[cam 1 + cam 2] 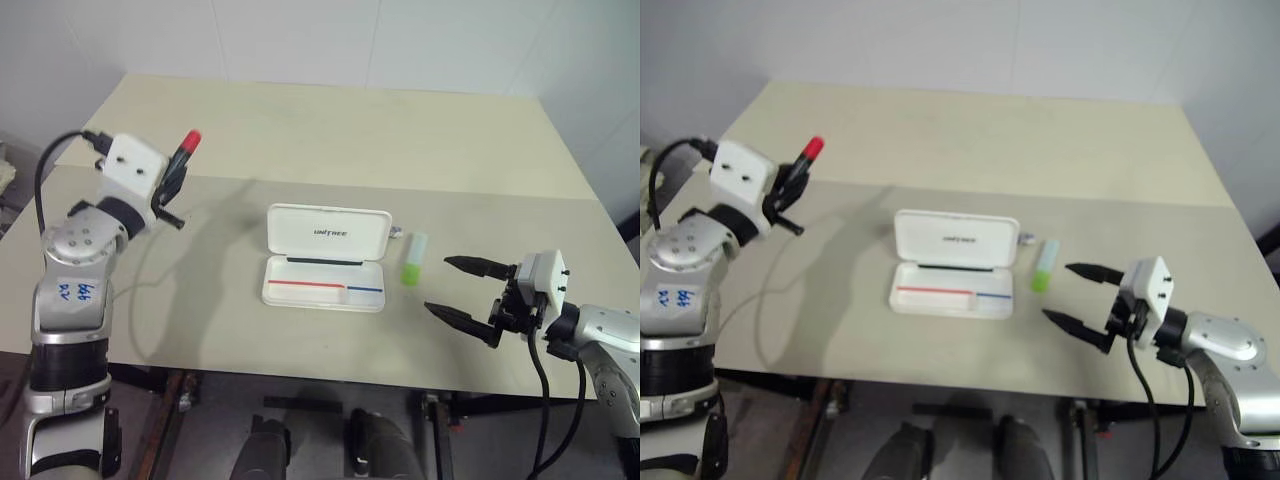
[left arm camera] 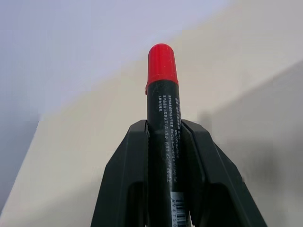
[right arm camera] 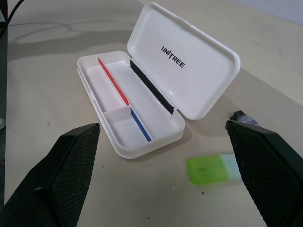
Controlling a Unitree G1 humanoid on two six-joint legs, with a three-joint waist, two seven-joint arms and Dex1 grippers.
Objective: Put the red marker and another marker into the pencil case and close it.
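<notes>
Gripping the red marker (image 2: pixel 162 118) in my left gripper (image 1: pixel 172 190): both black fingers (image 2: pixel 124 179) were pressed flat on its glossy black barrel, which carried fine white print, and the smooth rounded red cap stuck out past the tips. That arm was raised over the left part of the table (image 1: pixel 330 125), well apart from the pencil case (image 1: pixel 325 258), marker pointing up and away from me.

Case sat open mid-table: flat white hard plastic, rounded corners, lid (image 3: pixel 189 64) tilted back on its hinge with a small dark logo on the inner face. Tray (image 3: pixel 120 106) was shallow, split by thin partitions, one red-edged and one blue-edged, with a dark strip along the hinge line. No markers in it.

Stubby light-green highlighter (image 1: pixel 414 259) lay flat on the table just beside the case's right end, apart from it; translucent body, paler cap end pointing away from me. A small grey-black object (image 3: pixel 244 117) sat near its far end, by the lid corner.

My right gripper (image 1: pixel 470 290) hung at the right edge of the table with its fingers spread wide, holding nothing; finger pads (image 3: pixel 71 165) were finely cross-hatched, tips tapered, aimed toward the case and highlighter.

Tabletop was matte beige, with a seam running across it.
</notes>
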